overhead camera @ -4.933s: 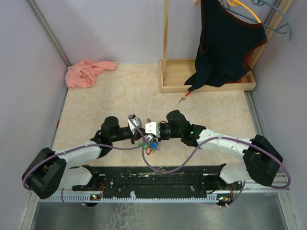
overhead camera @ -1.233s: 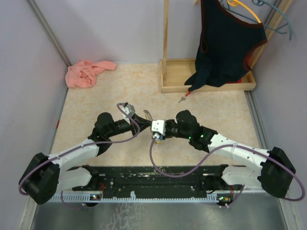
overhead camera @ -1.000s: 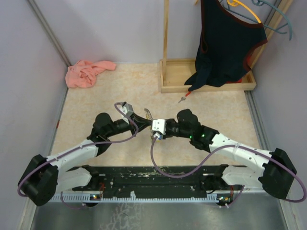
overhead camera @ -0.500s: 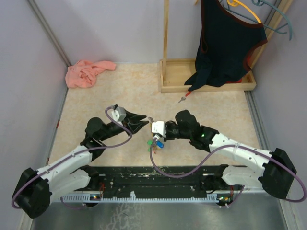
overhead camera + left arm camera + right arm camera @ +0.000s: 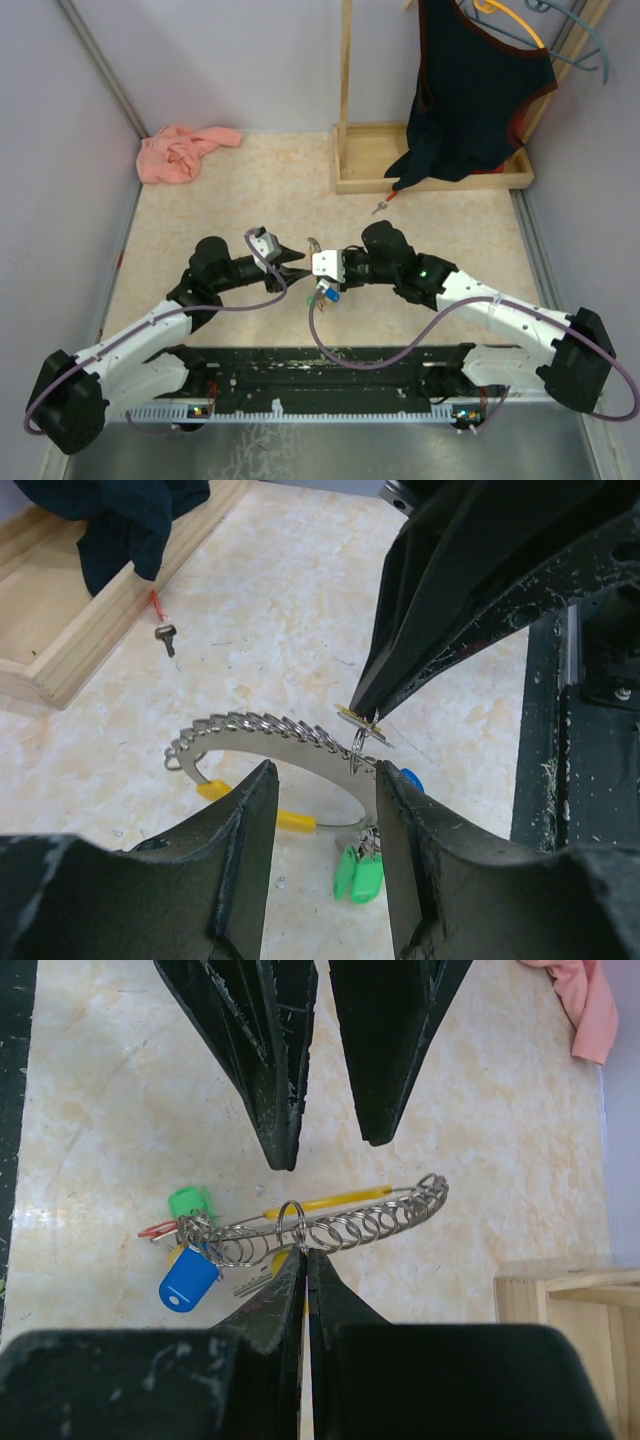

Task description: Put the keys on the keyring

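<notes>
The keyring [image 5: 345, 1222] is a curved metal band strung with many small rings. My right gripper [image 5: 304, 1252] is shut on one of those rings and holds the band above the table. From its end hang a blue-capped key [image 5: 188, 1280], green tags [image 5: 358, 872] and a yellow piece [image 5: 245, 805]. My left gripper [image 5: 322, 775] is open, its fingertips just short of the band [image 5: 270, 736] without gripping it. Both grippers meet at the table's middle, the left [image 5: 295, 265] facing the right [image 5: 311, 257]. A loose key with a red part [image 5: 383, 205] lies by the wooden tray.
A wooden tray [image 5: 360, 180] with an upright post stands at the back right, and a dark garment [image 5: 480, 90] hangs over it. A pink cloth [image 5: 185, 150] lies at the back left. A black rail [image 5: 320, 365] runs along the near edge.
My left gripper opened and let go of the keyring, drew back to the left, and is now just short of it. The right gripper stayed shut and now carries the ring alone.
</notes>
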`<action>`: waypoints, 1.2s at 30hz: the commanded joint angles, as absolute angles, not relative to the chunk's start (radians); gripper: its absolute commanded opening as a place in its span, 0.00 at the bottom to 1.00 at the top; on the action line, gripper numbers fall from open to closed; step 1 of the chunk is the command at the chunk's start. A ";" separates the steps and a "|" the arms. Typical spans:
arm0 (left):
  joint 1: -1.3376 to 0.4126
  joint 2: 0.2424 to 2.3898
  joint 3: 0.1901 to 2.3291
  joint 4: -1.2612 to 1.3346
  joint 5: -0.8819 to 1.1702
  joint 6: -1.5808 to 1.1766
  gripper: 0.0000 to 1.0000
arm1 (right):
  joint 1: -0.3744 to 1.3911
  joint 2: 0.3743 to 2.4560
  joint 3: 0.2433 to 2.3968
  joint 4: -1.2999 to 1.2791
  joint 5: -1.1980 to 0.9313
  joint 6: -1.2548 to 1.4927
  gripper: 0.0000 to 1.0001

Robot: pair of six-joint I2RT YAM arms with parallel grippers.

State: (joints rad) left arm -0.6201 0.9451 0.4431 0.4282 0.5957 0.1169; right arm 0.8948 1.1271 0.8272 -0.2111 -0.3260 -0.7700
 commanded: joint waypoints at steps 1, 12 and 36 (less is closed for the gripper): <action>-0.620 0.968 0.499 0.359 0.688 0.220 0.50 | 0.899 1.119 0.900 -0.205 -0.341 -0.805 0.00; -0.633 1.078 0.545 0.363 0.788 0.255 0.43 | 0.899 1.116 0.907 -0.213 -0.352 -0.812 0.00; -0.647 1.185 0.597 0.347 0.819 0.230 0.07 | 0.899 1.120 0.893 -0.193 -0.364 -0.806 0.00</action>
